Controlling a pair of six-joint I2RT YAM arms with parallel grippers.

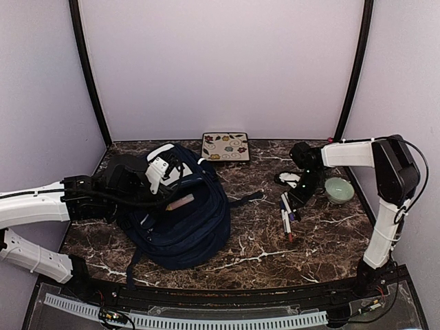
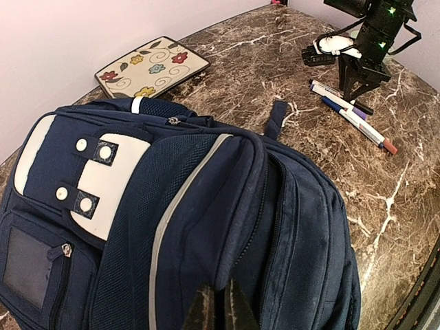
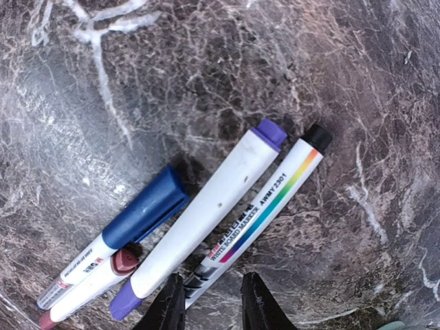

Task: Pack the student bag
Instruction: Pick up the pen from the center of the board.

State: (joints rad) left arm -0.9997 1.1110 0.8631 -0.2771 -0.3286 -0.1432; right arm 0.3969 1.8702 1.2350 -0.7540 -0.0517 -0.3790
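Observation:
The navy student bag (image 1: 182,213) lies on the left half of the marble table, white patches upward, and fills the left wrist view (image 2: 206,206). My left gripper (image 2: 218,311) is shut on a fold of the bag's fabric beside a zipper; in the top view it (image 1: 159,198) sits over the bag's left side. My right gripper (image 3: 212,306) is partly open, pointing down, its fingers either side of the end of a rainbow-striped whiteboard marker (image 3: 275,192). A purple-capped marker (image 3: 206,213), a blue-capped one (image 3: 130,223) and a red one (image 3: 89,289) lie beside it. The markers (image 1: 287,216) lie right of the bag.
A floral-patterned tile (image 1: 225,146) lies at the back centre. A pale green bowl (image 1: 339,190) stands at the right. A small black-and-white object (image 1: 289,179) lies behind the right gripper (image 1: 297,199). A bag strap (image 1: 247,199) trails toward the markers.

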